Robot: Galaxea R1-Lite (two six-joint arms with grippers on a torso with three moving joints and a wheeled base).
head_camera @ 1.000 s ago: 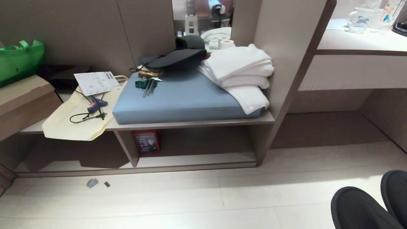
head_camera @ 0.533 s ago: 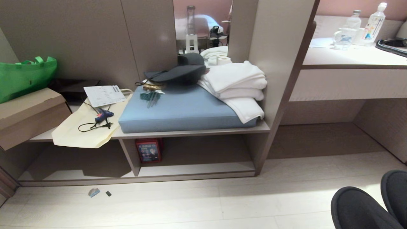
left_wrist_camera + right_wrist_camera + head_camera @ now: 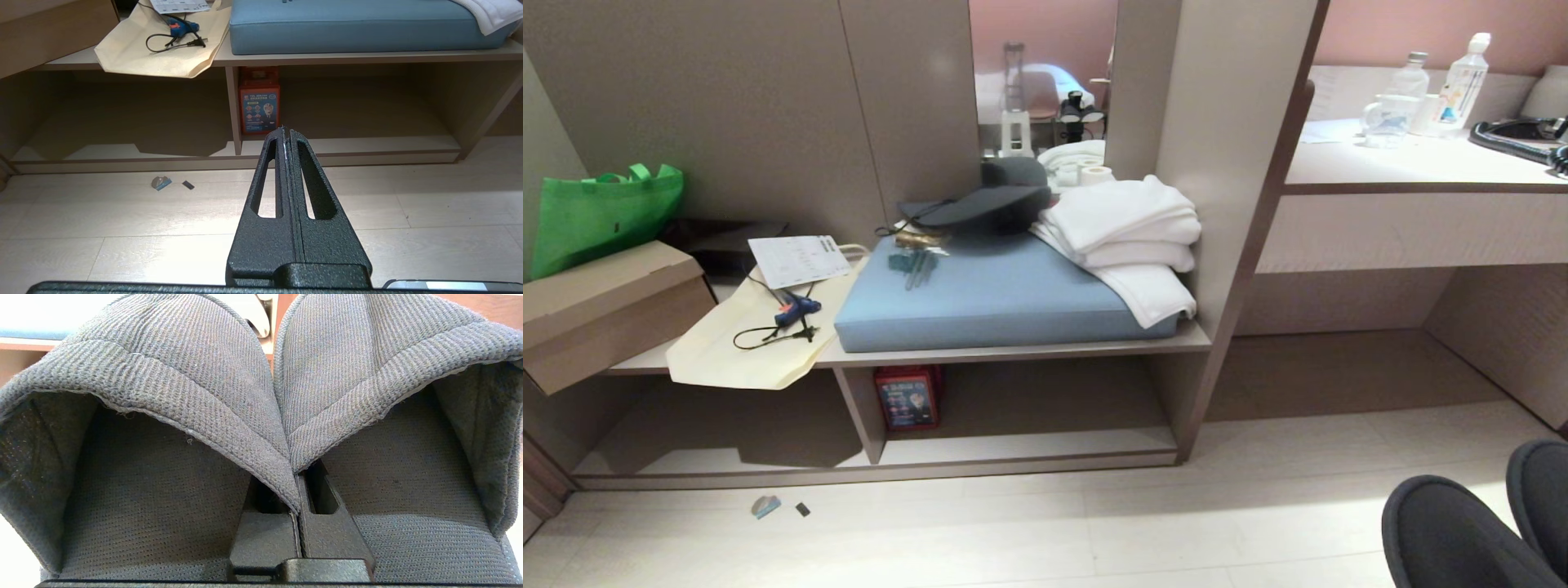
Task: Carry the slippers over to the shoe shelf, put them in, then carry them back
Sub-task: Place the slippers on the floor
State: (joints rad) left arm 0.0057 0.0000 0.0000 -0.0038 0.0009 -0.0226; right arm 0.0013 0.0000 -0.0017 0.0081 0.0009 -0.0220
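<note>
Pinching both slippers [image 3: 261, 416] by their inner edges, the right gripper [image 3: 298, 486] jaws are closed; they may slip out before the shoe shelf [image 3: 1013, 441].

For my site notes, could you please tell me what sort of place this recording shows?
Probably a hotel room or bedroom: a built-in taupe wood-grain bench unit with a blue seat cushion, a stack of folded white towels, and a pale desk counter holding clear plastic bottles.

The cushion [image 3: 1005, 298] lies on the shoe shelf [image 3: 1029, 354], with folded towels [image 3: 1127, 233] on its right end and a cap [image 3: 980, 204] at its far edge. Left of it lies a bag [image 3: 743, 351]. The slippers [image 3: 1478, 531] sit near right.
</note>
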